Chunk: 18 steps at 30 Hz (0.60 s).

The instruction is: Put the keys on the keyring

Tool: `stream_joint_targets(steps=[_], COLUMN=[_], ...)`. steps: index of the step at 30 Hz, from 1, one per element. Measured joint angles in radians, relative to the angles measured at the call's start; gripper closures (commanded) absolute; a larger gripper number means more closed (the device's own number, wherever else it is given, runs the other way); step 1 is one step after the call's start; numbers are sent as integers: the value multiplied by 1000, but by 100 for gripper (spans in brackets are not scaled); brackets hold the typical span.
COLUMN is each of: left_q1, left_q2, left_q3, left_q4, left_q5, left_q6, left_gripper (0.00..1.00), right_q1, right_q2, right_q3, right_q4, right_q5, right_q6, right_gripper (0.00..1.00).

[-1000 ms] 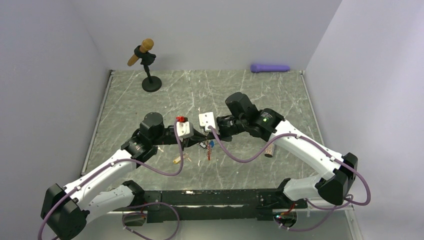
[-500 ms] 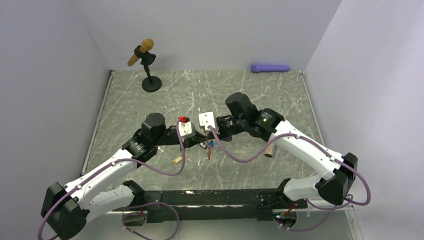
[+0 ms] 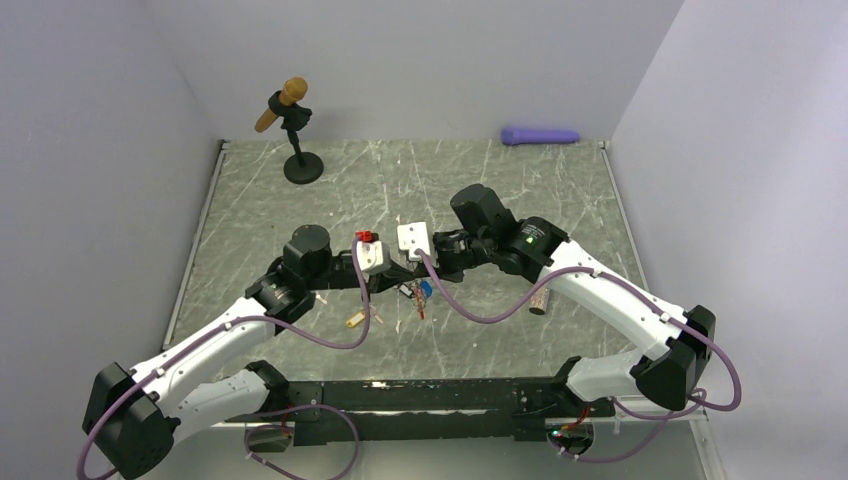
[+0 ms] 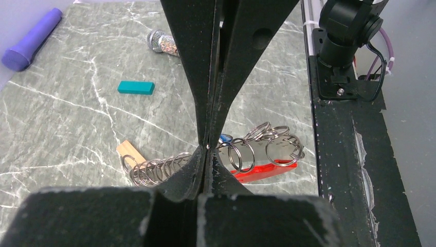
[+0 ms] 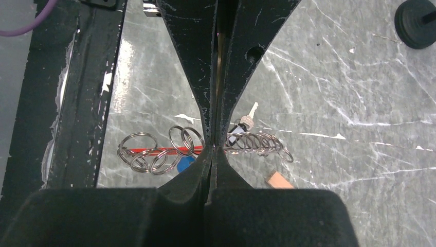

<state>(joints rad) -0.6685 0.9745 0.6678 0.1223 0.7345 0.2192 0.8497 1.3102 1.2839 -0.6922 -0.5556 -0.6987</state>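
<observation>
The keyring (image 3: pixel 417 300), a red clip on a chain of silver rings, hangs between my two grippers at mid-table. My left gripper (image 3: pixel 398 287) is shut, with the chain (image 4: pixel 154 170) running through its fingertips (image 4: pixel 208 147); the red clip (image 4: pixel 262 169) and more rings (image 4: pixel 270 144) lie to their right. My right gripper (image 3: pixel 412 284) is shut on the same chain (image 5: pixel 254 143) at its fingertips (image 5: pixel 215 146). The red clip (image 5: pixel 154 151) and a blue key tag (image 5: pixel 185 162) sit left of them. A silver key (image 5: pixel 250 114) shows beside the right finger. The blue tag also shows in the left wrist view (image 4: pixel 224 138).
A tan block (image 3: pixel 355 320) lies on the table just left of the hanging keyring. A teal block (image 4: pixel 135 87) and a silver cork-shaped piece (image 3: pixel 540 299) lie to the right. A microphone stand (image 3: pixel 302 165) stands back left, and a purple cylinder (image 3: pixel 540 135) lies at the back wall.
The left gripper has just closed, and the hanging red clip has swung a little to the right. Both grippers are now shut at the same spot.
</observation>
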Motion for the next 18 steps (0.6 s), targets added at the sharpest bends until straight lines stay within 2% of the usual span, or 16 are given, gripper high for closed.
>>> stream_joint_targets(steps=[7,13,18], left_q1=[-5,-9,-12], left_q2=[-18,-79,-105], left_q3=[-15,-66,-126], left_q4=[13,55,118], left_q5=[-19,-60,-78], left_q6=[0,-8,-57], left_gripper=[100,100,100], right_q1=[0,4,-7], right_q2=[0,-2,-11], right_q3=[0,-5,-12], right_q4=[5,44,94], right_q5=[0,-4,-24], right_q6=[14,52,86], right_gripper=[98,70,60])
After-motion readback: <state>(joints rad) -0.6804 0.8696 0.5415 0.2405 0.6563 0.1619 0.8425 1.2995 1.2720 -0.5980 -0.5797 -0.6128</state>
